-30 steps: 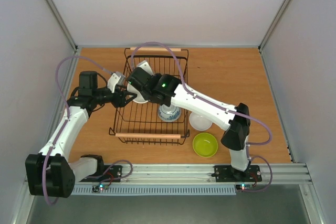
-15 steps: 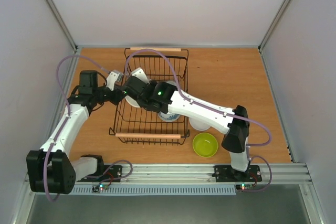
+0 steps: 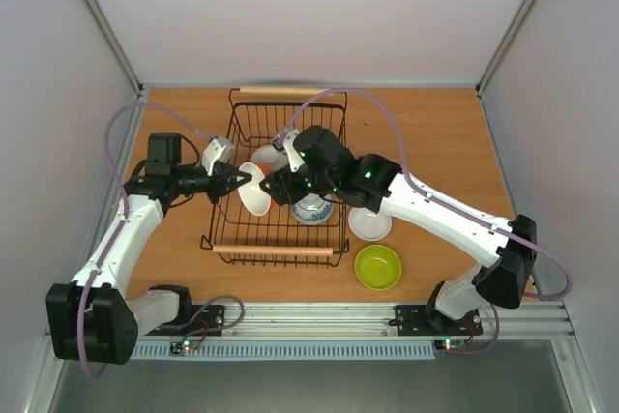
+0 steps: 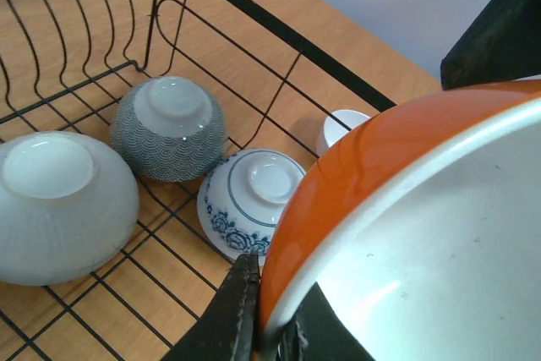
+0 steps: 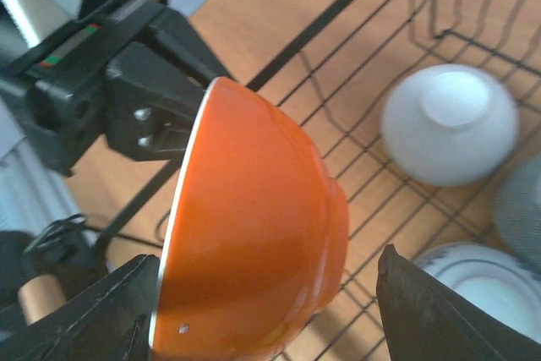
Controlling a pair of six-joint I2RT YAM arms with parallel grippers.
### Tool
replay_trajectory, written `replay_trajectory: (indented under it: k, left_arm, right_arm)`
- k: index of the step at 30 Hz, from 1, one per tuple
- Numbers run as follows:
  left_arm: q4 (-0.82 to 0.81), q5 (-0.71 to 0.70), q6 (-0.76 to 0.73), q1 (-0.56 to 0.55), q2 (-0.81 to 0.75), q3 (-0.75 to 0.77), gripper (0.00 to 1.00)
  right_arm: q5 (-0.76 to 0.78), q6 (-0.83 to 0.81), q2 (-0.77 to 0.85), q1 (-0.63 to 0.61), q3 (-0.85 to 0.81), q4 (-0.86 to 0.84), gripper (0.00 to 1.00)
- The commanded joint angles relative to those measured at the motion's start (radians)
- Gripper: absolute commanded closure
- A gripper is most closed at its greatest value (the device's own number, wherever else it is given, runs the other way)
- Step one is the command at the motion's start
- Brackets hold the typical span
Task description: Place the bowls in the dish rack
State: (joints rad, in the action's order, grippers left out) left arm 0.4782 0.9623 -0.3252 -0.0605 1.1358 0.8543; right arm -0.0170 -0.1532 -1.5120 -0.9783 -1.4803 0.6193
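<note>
The orange bowl (image 3: 253, 192), white inside, hangs tilted on edge over the left part of the dish rack (image 3: 280, 251). My left gripper (image 3: 236, 184) is shut on its rim; the left wrist view shows the rim pinched between the fingers (image 4: 241, 293), with the orange bowl (image 4: 397, 183) filling the right side. My right gripper (image 3: 278, 186) is open, its fingers (image 5: 431, 310) standing wide of the orange bowl (image 5: 254, 243). Upside down in the rack lie a pale bowl (image 4: 59, 205), a grey patterned bowl (image 4: 169, 128) and a blue-flowered bowl (image 4: 252, 200).
A white bowl (image 3: 369, 224) and a lime green bowl (image 3: 378, 267) sit on the wooden table right of the rack. The rack's black wire walls (image 4: 254, 14) rise around the bowls. My right arm reaches across the rack's right side.
My left gripper shut on the orange bowl's rim. My right gripper then opened off the bowl, and its elbow swung out to the right.
</note>
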Motion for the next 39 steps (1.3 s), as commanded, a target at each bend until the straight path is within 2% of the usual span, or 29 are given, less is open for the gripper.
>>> replay_trajectory:
  k: [1, 8, 17, 24, 27, 29, 30, 31, 33, 34, 36, 37, 38, 39]
  left_arm:
    - [0.07, 0.137, -0.092, 0.025, -0.008, 0.031, 0.99]
    - [0.157, 0.25, -0.17, 0.048, 0.015, 0.06, 1.0]
    - [0.119, 0.271, -0.151, 0.1, 0.006, 0.049, 0.99]
    - [0.131, 0.304, -0.146, 0.103, 0.005, 0.05, 1.0]
    - [0.165, 0.315, -0.166, 0.105, 0.013, 0.063, 1.0]
    - [0.183, 0.323, -0.183, 0.104, 0.021, 0.07, 0.99]
    - [0.193, 0.325, -0.191, 0.105, 0.025, 0.073, 0.99]
    - [0.197, 0.326, -0.196, 0.103, 0.029, 0.075, 0.99]
    - [0.199, 0.317, -0.201, 0.105, 0.031, 0.077, 1.0]
    - [0.193, 0.308, -0.2, 0.103, 0.031, 0.076, 1.0]
    - [0.137, 0.274, -0.166, 0.105, 0.02, 0.065, 0.98]
    - [0.1, 0.249, -0.132, 0.104, 0.01, 0.054, 0.92]
    - [0.058, 0.219, -0.105, 0.105, -0.003, 0.04, 0.81]
    - [0.018, 0.181, -0.058, 0.105, -0.017, 0.027, 0.63]
  right_arm:
    - [-0.202, 0.031, 0.025, 0.024, 0.041, -0.033, 0.29]
    - [-0.232, 0.065, 0.031, 0.035, 0.114, -0.089, 0.23]
    - [-0.28, 0.14, 0.039, 0.036, 0.228, -0.213, 0.2]
    - [-0.434, 0.196, 0.032, 0.062, 0.302, -0.374, 0.2]
    - [-0.499, 0.199, 0.031, 0.071, 0.325, -0.446, 0.23]
    - [-0.524, 0.191, 0.036, 0.072, 0.333, -0.47, 0.32]
    - [-0.532, 0.187, 0.043, 0.072, 0.338, -0.48, 0.4]
    - [-0.532, 0.182, 0.049, 0.072, 0.341, -0.485, 0.52]
    - [-0.52, 0.171, 0.065, 0.072, 0.346, -0.48, 0.84]
    - [-0.497, 0.17, 0.074, 0.071, 0.345, -0.467, 0.96]
    - [-0.449, 0.134, 0.09, 0.072, 0.342, -0.431, 0.99]
    - [-0.413, 0.118, 0.098, 0.072, 0.339, -0.41, 0.99]
    - [-0.383, 0.102, 0.104, 0.072, 0.333, -0.384, 0.99]
    - [-0.347, 0.085, 0.105, 0.072, 0.322, -0.352, 0.99]
